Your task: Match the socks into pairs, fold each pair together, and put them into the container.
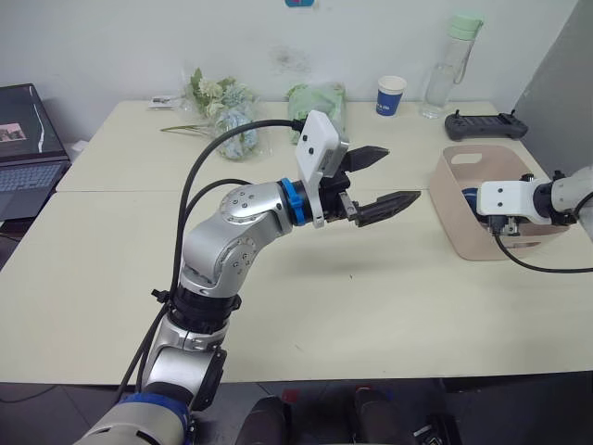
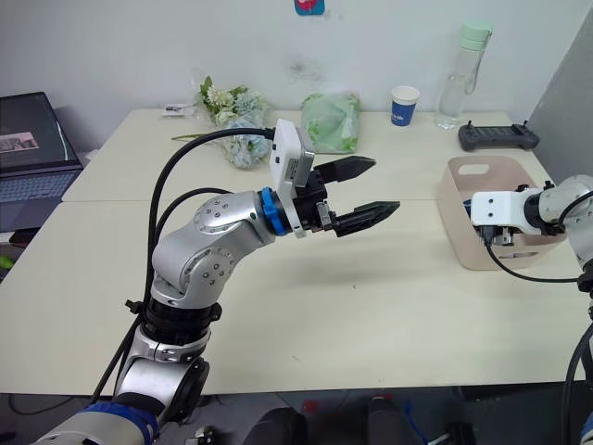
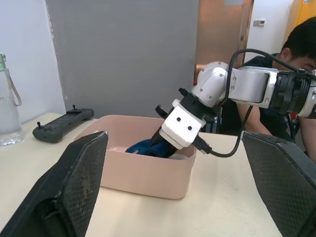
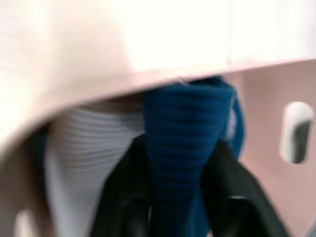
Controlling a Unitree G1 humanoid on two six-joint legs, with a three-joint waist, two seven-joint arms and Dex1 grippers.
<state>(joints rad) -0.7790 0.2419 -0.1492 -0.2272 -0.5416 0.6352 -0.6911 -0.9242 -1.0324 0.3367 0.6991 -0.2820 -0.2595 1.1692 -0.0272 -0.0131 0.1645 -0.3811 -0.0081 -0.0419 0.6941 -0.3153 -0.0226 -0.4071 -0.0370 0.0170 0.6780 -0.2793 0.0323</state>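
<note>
The pale pink container (image 1: 460, 176) stands at the right of the table. My right gripper (image 4: 177, 163) reaches down inside it, shut on a navy blue sock (image 4: 183, 143) that hangs between the black fingers (image 4: 123, 192). The same navy sock (image 3: 142, 147) shows over the tub's rim in the left wrist view. Beside it in the tub lies a pale ribbed sock (image 4: 84, 148). My left gripper (image 1: 400, 174) hovers open and empty above the middle of the table, pointing at the tub about a hand's width from it.
Along the table's far edge stand a blue-and-white paper cup (image 1: 391, 95), a water bottle (image 1: 452, 65), a green bag (image 1: 315, 100), flowers (image 1: 227, 107) and a black controller (image 1: 485, 124). A laptop (image 1: 23, 148) sits far left. A person (image 3: 301, 49) sits beyond the tub.
</note>
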